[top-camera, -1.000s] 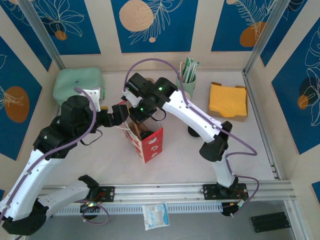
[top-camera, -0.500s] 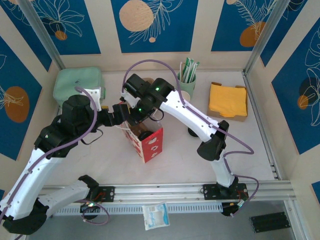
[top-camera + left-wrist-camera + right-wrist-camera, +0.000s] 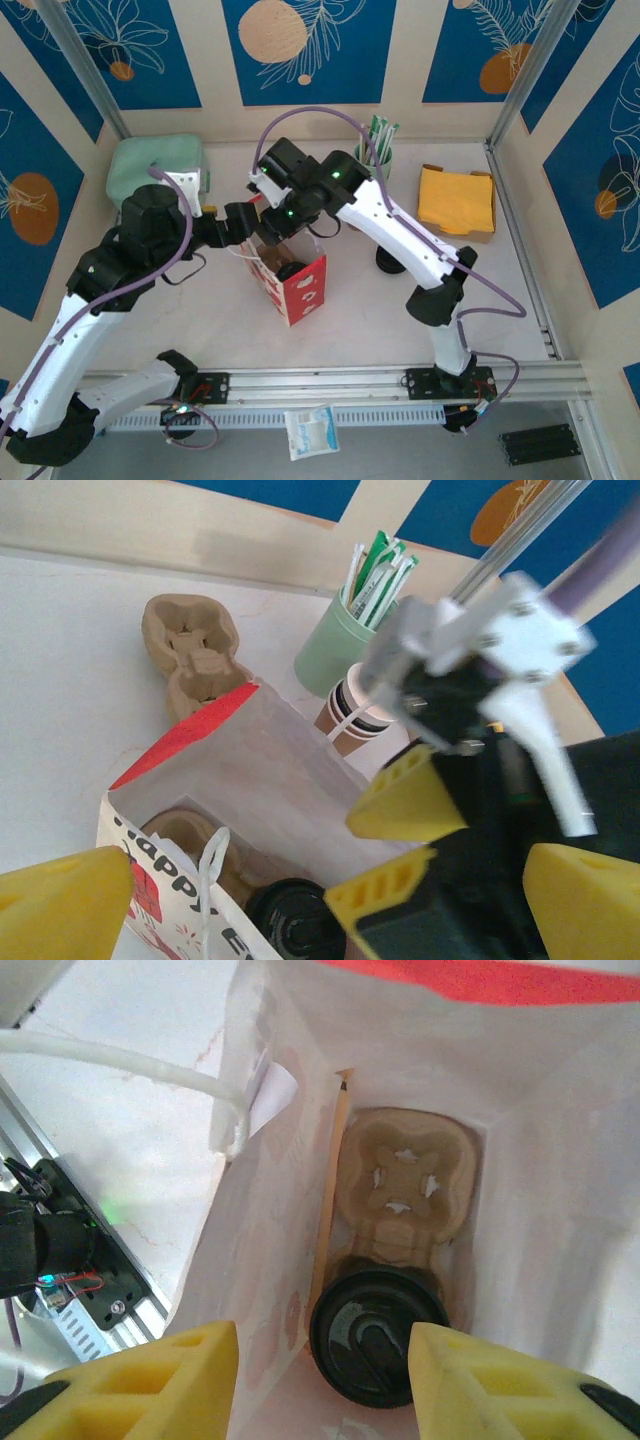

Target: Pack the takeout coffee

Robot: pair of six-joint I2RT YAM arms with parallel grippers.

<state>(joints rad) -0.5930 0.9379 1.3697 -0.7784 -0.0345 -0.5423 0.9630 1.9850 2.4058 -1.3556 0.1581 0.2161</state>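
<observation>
The takeout coffee (image 3: 378, 1335) stands at the bottom of the red-and-white paper bag (image 3: 300, 288), in one end of a brown cardboard carrier (image 3: 405, 1185). Its black lid (image 3: 295, 920) faces up. My right gripper (image 3: 325, 1380) hangs open in the bag's mouth above the cup, its yellow fingers (image 3: 190, 1380) apart from the lid on either side. In the top view the right gripper (image 3: 272, 235) sits over the bag's far end. My left gripper (image 3: 238, 224) is wide open at the bag's back-left rim, nothing between its fingers (image 3: 60, 905).
A stack of lidless banded cups (image 3: 355, 710) and a green cup of straws (image 3: 375, 150) stand behind the bag. A spare cardboard carrier (image 3: 195, 660) lies on the table. A mint box (image 3: 155, 170) is back left, yellow napkins (image 3: 455, 200) back right, black lids (image 3: 388, 262) right of the bag.
My right gripper has opened and let go of the coffee, now standing in the bag, and its wrist has lifted slightly back. The left arm has barely moved.
</observation>
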